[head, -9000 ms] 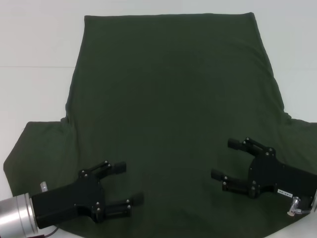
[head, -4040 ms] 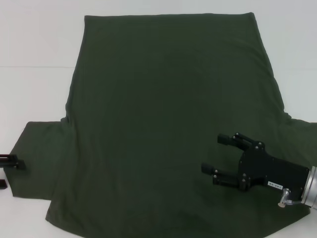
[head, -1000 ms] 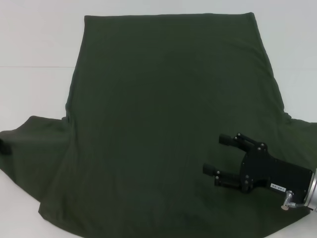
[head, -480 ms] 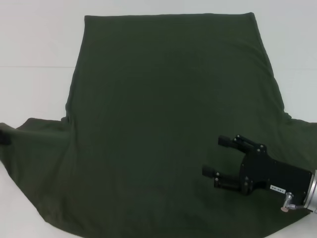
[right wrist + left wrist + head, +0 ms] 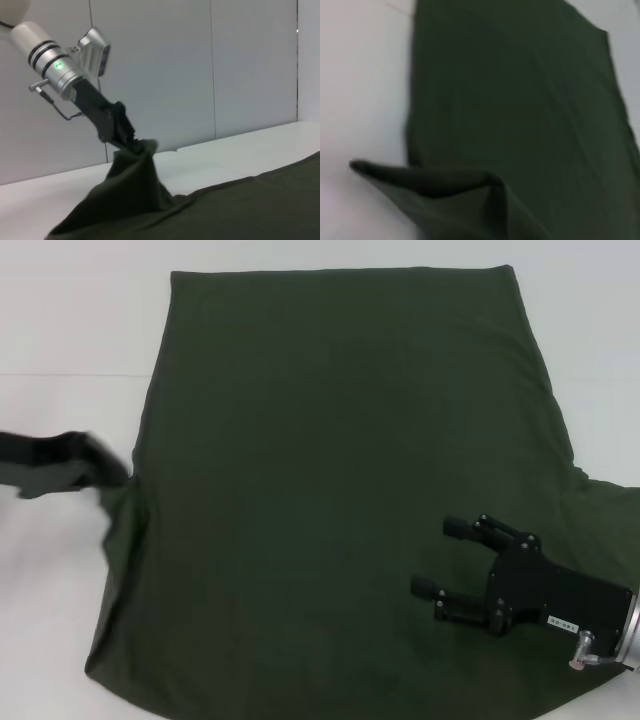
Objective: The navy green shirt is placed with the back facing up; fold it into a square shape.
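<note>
Dark olive navy green shirt [image 5: 340,490]: your left gripper [image 5: 131,141], blurry, is clamped on its lifted left sleeve. Your right gripper [image 5: 450,558] hovers spread over the shirt's near right corner.

You see the plain dark olive-green fabric shirt [image 5: 340,470], unpatterned; the matte black right gripper [image 5: 447,558] lower right; the white tabletop [image 5: 70,330] around them.

Navy green shirt [image 5: 340,470] spread over the surface [image 5: 70,330], left pincer [image 5: 105,472] at its left edge with the left sleeve [image 5: 132,175] pinched and raised off the surface, right pincer [image 5: 440,558] above the shirt's near right part, fingers spread, shirt body stretching away beyond both.
</note>
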You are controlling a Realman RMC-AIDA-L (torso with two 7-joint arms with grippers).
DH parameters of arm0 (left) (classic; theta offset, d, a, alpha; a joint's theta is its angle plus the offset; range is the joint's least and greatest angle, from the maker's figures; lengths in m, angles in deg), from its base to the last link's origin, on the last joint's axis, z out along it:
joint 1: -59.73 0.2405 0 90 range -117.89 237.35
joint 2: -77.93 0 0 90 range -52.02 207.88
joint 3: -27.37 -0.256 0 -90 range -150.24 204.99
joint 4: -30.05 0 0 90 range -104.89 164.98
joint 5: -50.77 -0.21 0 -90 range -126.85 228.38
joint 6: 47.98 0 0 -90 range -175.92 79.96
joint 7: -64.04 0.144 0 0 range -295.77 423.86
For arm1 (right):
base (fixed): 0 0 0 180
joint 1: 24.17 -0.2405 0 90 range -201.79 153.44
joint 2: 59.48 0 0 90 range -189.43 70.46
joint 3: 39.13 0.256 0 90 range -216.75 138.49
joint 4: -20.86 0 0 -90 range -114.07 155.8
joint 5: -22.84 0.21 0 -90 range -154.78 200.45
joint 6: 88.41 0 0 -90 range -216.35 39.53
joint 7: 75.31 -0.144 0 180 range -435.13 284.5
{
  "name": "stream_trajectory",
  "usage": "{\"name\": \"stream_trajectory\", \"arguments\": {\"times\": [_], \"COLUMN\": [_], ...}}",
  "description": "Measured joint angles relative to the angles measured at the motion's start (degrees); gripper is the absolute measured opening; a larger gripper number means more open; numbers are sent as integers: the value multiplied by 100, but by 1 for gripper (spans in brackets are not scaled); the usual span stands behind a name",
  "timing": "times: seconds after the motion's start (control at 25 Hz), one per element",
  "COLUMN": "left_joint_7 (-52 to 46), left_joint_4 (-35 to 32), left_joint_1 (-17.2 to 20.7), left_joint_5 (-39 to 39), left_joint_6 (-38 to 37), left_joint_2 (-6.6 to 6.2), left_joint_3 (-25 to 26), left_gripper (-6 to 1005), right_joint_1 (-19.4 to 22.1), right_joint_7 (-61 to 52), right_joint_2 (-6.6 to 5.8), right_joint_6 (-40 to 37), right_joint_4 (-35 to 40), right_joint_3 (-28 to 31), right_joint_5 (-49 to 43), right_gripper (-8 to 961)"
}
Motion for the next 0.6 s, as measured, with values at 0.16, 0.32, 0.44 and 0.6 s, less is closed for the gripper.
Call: {"name": "stream_trajectory", "arguments": {"times": [0.16, 0.32, 0.44, 0.6], "left_joint_7": [107, 147, 145, 111], "left_joint_4": [26, 37, 63, 388], "left_joint_1": [-72, -59, 12, 117], "left_joint_5": [78, 61, 96, 442], "left_joint_6": [35, 364, 542, 564], "left_joint_2": [178, 403, 493, 445], "left_joint_3": [-281, -824, -874, -697], "left_gripper": [96, 102, 106, 112], "right_joint_1": [1, 3, 4, 4], "right_joint_7": [0, 0, 0, 0], "right_joint_2": [5, 9, 9, 9], "right_joint_6": [1, 1, -1, -8], "right_joint_4": [-7, -16, -16, -16], "right_joint_3": [10, 7, 11, 21], "right_joint_5": [0, 0, 0, 0], "right_gripper": [925, 925, 924, 924]}}
